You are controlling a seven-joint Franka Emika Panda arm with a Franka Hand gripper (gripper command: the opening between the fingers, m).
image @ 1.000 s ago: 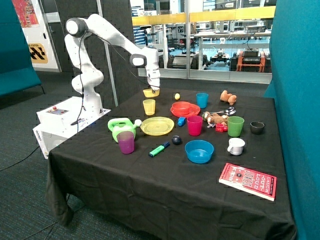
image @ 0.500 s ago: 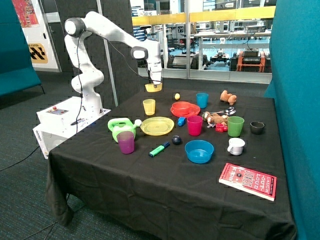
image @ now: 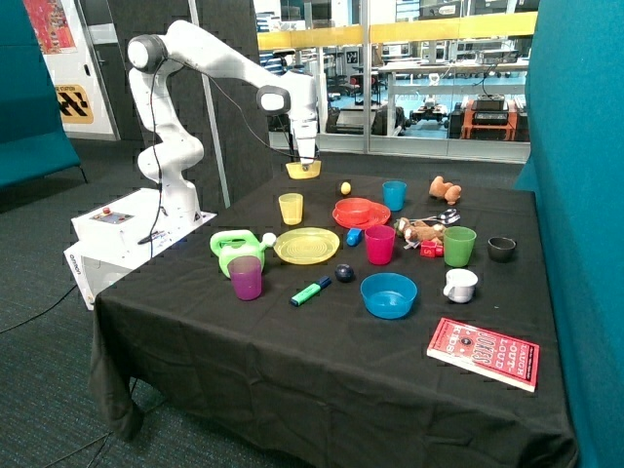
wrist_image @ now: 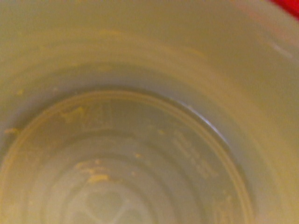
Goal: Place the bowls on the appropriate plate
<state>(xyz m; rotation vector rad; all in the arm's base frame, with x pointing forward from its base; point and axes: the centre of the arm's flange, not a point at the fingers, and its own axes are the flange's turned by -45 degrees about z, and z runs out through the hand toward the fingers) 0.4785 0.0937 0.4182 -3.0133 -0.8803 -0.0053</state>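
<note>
Yellow bowl (image: 303, 170): clamped in my gripper (image: 306, 167), held in the air above the table's (image: 292, 341) far edge.
My arm: reaching out, wrist pointing down.
Below: yellow cup (image: 291, 208), yellow plate (image: 306, 246).
Red bowl (image: 357, 209): on red plate (image: 341, 217).

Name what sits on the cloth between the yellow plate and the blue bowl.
In the outside view, a small dark ball lies between the yellow plate and the blue bowl; the green marker lies just beside that line.

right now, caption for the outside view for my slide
End effector holds the yellow bowl above the table's far edge; red bowl sits on the red plate.
</note>
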